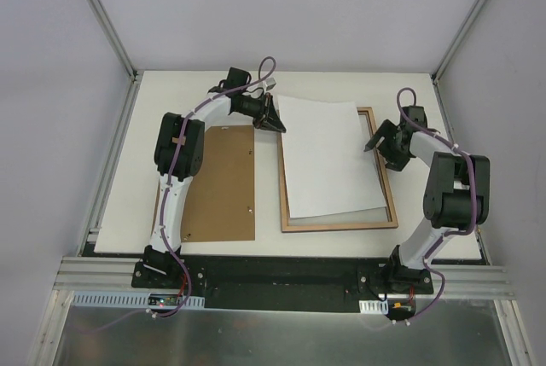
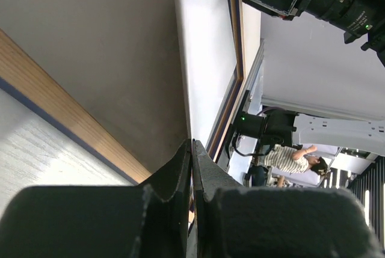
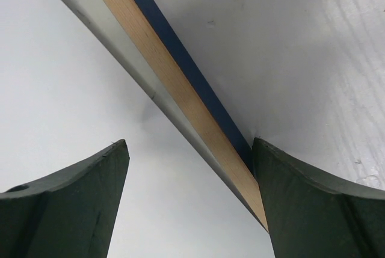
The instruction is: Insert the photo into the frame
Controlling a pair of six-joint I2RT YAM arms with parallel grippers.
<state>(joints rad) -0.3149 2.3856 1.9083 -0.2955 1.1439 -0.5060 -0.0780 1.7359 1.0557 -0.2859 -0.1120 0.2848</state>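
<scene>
Photo (image 1: 328, 157) — pinched in left pincer (image 1: 279, 124) — overlies frame (image 1: 341, 226); right pincer (image 1: 380, 148) gapes at frame's edge.

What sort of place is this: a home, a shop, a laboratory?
Probably a robotics laboratory cell: white panel walls on aluminium posts enclose a white table, and a left arm and a right arm are mounted by an aluminium rail at its near edge.

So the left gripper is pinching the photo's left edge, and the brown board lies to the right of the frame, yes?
Not quite. The top view shows the board lying left of the frame, not right. The left gripper does pinch the photo at its left edge.
</scene>
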